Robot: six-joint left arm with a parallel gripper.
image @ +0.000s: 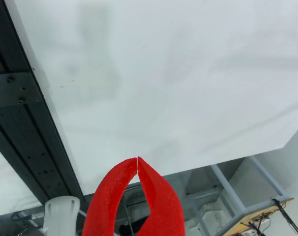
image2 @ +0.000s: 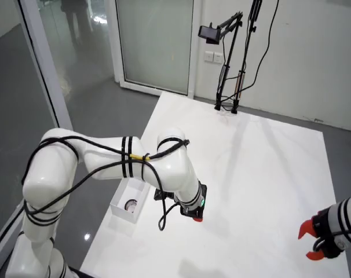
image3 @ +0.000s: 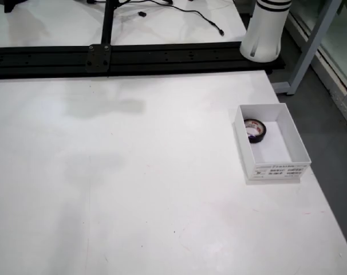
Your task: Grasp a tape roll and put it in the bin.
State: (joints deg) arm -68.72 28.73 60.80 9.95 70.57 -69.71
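A black tape roll (image3: 255, 129) lies flat inside the white open-topped bin (image3: 273, 171) at the table's right edge in the view from above. The room view shows the same roll (image2: 130, 204) in the bin (image2: 121, 211), left of the white arm's wrist. My gripper (image: 137, 159) has red fingers (image: 114, 196), and in the view that rides on it their tips touch, with nothing between them. It hangs over bare white tabletop (image: 178, 83). In the room view my gripper (image2: 196, 218) is low, just right of the bin. The view from above does not show it.
A black rail (image3: 133, 57) runs along the table's far side in the view from above, with the arm's white base (image3: 265, 31) at its right end. A second arm's red gripper (image2: 313, 240) stands at the room view's lower right. A camera stand (image2: 227, 69) stands at the table's far end.
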